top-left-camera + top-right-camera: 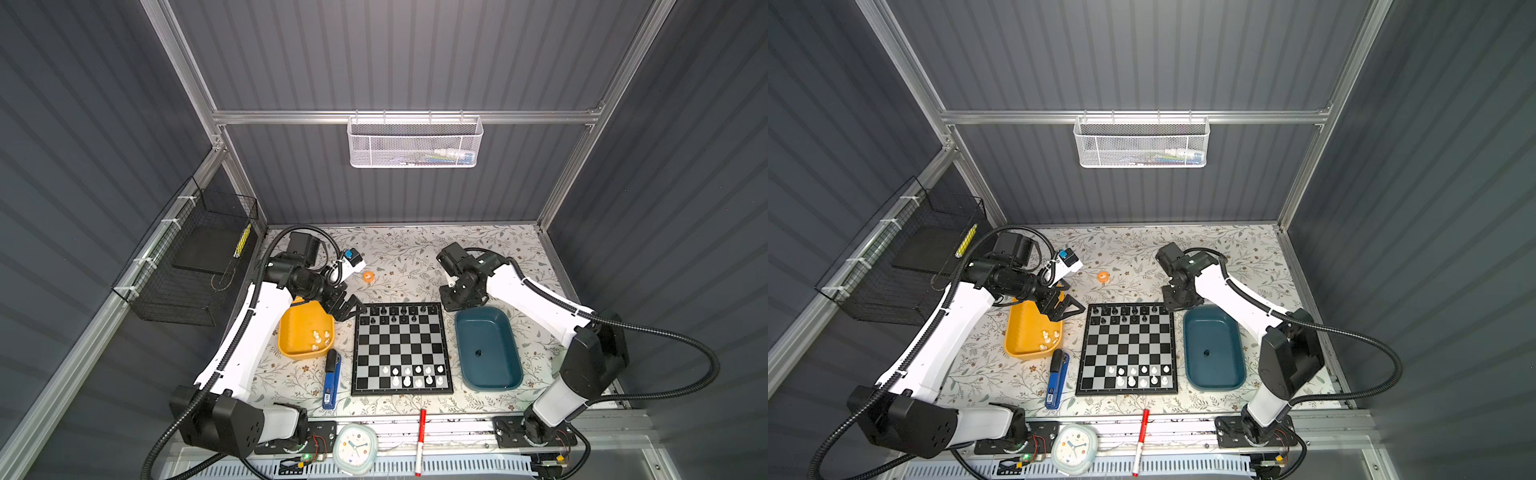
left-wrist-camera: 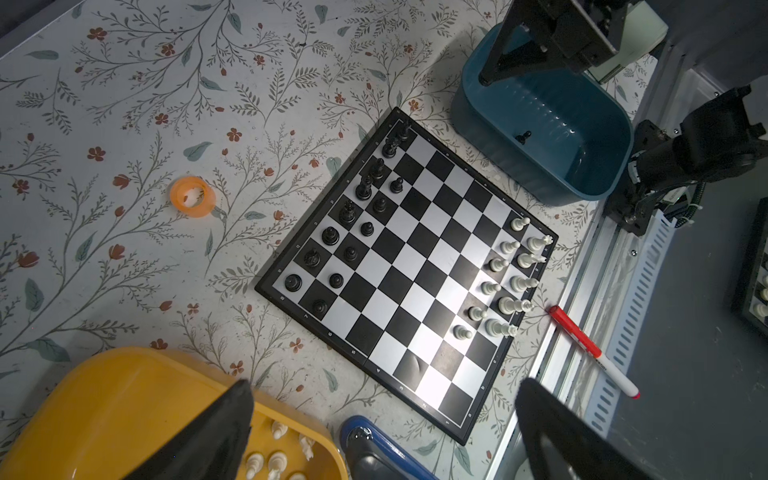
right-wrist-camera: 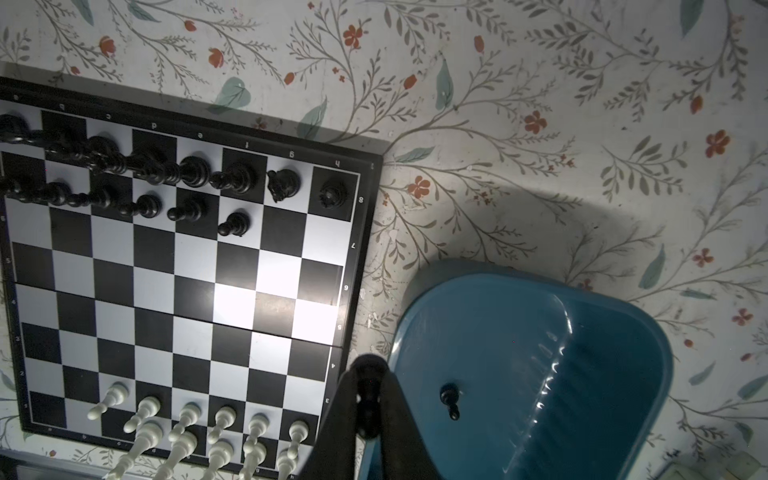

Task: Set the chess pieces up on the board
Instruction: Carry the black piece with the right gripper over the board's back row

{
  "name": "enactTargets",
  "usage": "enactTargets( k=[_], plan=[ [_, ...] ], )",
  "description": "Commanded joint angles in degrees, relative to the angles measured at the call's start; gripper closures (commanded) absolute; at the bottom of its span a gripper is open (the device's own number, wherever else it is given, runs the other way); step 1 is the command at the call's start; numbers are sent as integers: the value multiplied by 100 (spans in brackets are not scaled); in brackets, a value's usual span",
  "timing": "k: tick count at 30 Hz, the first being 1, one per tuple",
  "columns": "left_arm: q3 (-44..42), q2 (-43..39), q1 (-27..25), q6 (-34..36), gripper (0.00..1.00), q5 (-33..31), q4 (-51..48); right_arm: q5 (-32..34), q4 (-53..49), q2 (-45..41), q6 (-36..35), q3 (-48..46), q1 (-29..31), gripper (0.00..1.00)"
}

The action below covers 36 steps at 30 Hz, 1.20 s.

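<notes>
Chess pieces: setup partly done.

Right gripper: jaws pinched nearly together on a black pawn, seen in the wrist view as a small glossy dark shape between the tips. The gripper hangs tips-down over the far corner of the teal tray, just beside the far right corner of the board.

Left gripper: jaws spread wide with nothing in them. It sits above the far end of the yellow tray, near the board's far left corner.

The board lies flat between the two trays.
- Black set: on the two far rows. The back row is full, and the pawn row is six long, counted from the yellow-tray side. The tall back-row pieces stand along the far edge.
- White set: on the two near rows, bunched toward the teal-tray side.
- One loose pawn, black, lies on the teal tray's floor.
- Several spare white pieces sit in the yellow tray.

Around the board:
- An orange tape ring lies on the floral table cover, beyond the far left corner.
- A blue stapler lies along the left edge.
- A red marker and a small clock rest on the front rail.
</notes>
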Motion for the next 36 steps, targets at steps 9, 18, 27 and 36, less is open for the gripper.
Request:
enactTargets(
  k=[9,18,27,36],
  plan=[
    [8,-141,-26,-8,1,-127,31,-147,246,745,27,449,399,86],
    [-58,-176,-31,-6,0,-188,36,-232,555,1165,111,479,534,86],
    [-71,-173,-31,3,0,-225,36,-253,774,1382,121,458,545,85],
    [-101,-194,-31,12,1,-274,32,-207,844,1605,80,510,545,86]
  ],
)
